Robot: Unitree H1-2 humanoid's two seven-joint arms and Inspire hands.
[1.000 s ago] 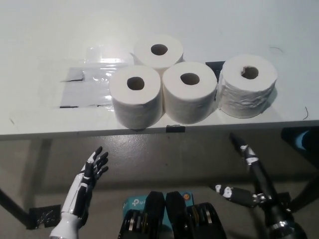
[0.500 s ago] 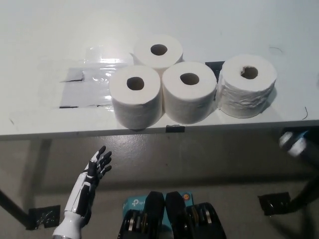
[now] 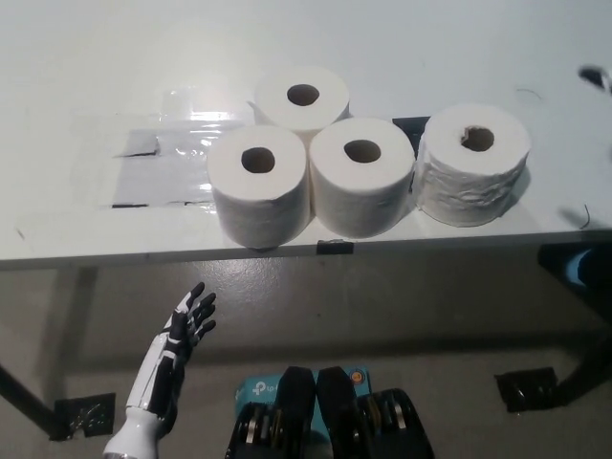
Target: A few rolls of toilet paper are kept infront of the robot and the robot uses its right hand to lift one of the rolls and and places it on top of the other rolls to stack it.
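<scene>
Resting left hand (image 3: 182,335): white, low at the picture's lower left, below the tabletop edge, fingers spread apart and holding nothing.
Right hand (image 3: 596,78): only a small dark blurred bit shows at the far right edge, over the tabletop; whether its fingers are spread or closed cannot be told.
Tabletop (image 3: 86,67): pale, with its front edge running across the middle of the view.
Front left roll (image 3: 258,186): toilet paper standing on end near the front edge, core hole facing up.
Middle roll (image 3: 361,177): standing on end, touching the front left roll on one side and just beside the right roll on the other.
Back roll (image 3: 303,96): standing behind the two front rolls, tucked against both.
Right roll (image 3: 472,164): standing on end at the right of the group, its outer wrap wrinkled; nothing is stacked on any roll.
Tape patch (image 3: 158,167): grey, shiny tape on the tabletop left of the rolls, partly under the front left roll.
Floor (image 3: 402,296): grey, seen below the tabletop edge.
</scene>
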